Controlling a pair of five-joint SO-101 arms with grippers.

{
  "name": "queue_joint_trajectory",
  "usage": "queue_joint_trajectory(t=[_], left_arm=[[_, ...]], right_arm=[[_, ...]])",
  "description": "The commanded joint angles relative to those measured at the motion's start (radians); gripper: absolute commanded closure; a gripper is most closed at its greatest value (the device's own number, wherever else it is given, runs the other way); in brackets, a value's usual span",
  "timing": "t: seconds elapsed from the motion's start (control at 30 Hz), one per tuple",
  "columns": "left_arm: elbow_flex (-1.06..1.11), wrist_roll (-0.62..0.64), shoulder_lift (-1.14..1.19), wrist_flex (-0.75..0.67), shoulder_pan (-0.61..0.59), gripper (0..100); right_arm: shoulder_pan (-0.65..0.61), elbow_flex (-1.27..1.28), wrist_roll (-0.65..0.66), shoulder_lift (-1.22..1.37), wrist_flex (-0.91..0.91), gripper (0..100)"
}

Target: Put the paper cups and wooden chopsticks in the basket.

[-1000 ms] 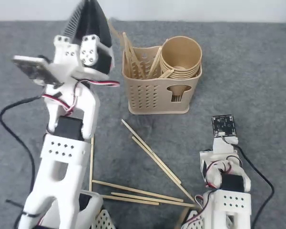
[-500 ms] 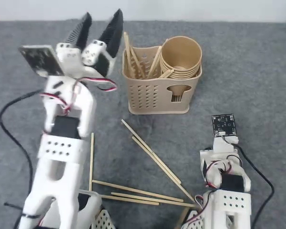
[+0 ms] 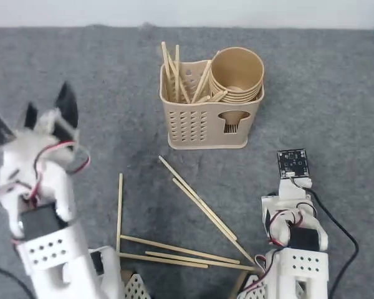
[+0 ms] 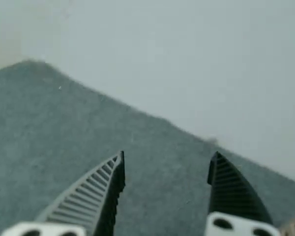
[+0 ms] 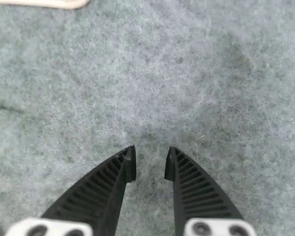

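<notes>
The beige slotted basket [image 3: 206,121] stands on the grey carpet. It holds a stack of paper cups [image 3: 237,73] in one side and a few wooden chopsticks [image 3: 174,71] upright in the other. Several loose chopsticks [image 3: 202,208] lie on the carpet in front of it, and one [image 3: 119,210] runs lengthwise beside the left arm. My left gripper [image 3: 48,109] hangs open and empty well to the left of the basket, and its jaws [image 4: 167,164] stand wide apart over bare carpet. My right gripper [image 5: 150,157] points down at the carpet, slightly open, with nothing between its fingers.
The right arm [image 3: 293,218] is folded at the front right, near the ends of the loose chopsticks. A pale wall [image 3: 187,12] borders the carpet behind the basket. A cable [image 3: 336,218] trails beside the right arm's base.
The left gripper opened beside the basket's left rim. The left arm then swung away to the left and back toward the front. The right arm has stayed still.
</notes>
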Motion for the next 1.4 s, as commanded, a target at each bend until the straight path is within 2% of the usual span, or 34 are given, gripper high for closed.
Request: queue_joint_trajectory(t=[0.0,0.2,0.37,0.47,0.57,0.7,0.83,0.93,1.13,1.23,1.37], left_arm=[[0.337,-0.003,-0.115,-0.058,-0.075,74],[0.699,-0.008,-0.187,-0.207,-0.020,74],[0.687,-0.003,-0.198,-0.216,-0.051,74],[0.670,-0.003,-0.198,-0.167,-0.051,74],[0.634,-0.003,-0.198,-0.078,-0.051,74],[0.631,-0.003,-0.198,-0.072,-0.051,74],[0.628,0.000,-0.196,-0.068,-0.051,74],[0.627,0.000,-0.196,-0.063,-0.051,74],[0.596,0.000,-0.146,-0.049,-0.052,74],[0.553,0.000,-0.021,-0.109,-0.094,74],[0.452,0.000,0.244,-0.210,-0.149,74]], right_arm=[[0.013,-0.003,0.015,-0.016,-0.007,88.4],[-0.004,-0.014,0.014,-0.018,0.031,88.4],[-0.091,-0.064,0.020,-0.018,0.139,88.0],[-0.160,-0.133,0.020,-0.016,0.176,88.3],[-0.255,-0.222,0.018,-0.007,0.186,88.3],[-0.400,-0.381,0.006,0.005,0.248,88.3],[-0.538,-0.488,-0.075,0.142,0.255,88.4],[-0.613,-0.511,-0.118,0.332,0.176,88.4],[-0.702,-0.511,-0.152,0.707,-0.163,88.3],[-0.750,-0.532,-0.152,0.849,-0.282,88.3],[-0.766,-0.592,-0.152,0.997,-0.317,88.3]])
